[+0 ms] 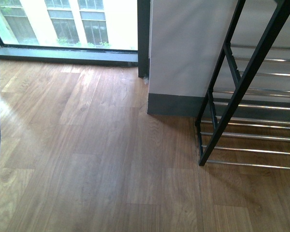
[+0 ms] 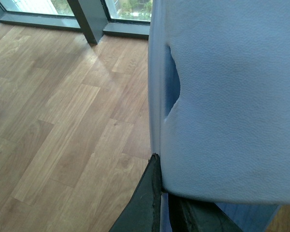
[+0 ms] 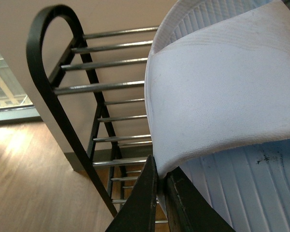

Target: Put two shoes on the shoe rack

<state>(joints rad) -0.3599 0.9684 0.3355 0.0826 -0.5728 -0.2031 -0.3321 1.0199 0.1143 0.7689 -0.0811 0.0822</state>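
My left pincer (image 2: 163, 191) pinches a shoe (image 2: 222, 96) by its sole edge above the floor (image 2: 63, 121); right pincer (image 3: 160, 181) likewise holds the second shoe (image 3: 222, 96) near the rack (image 3: 49, 104); I fear such thin grips may slip, or a sole may snag the bars.

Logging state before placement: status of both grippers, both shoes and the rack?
shoe rack: upright, no shoes on visible bars.
left-held shoe: gripped by white sole, off the floor.
right-held shoe: gripped by sole, beside rack's top corner, not shelved.
left gripper: shut on left-held shoe.
right gripper: shut on right-held shoe.
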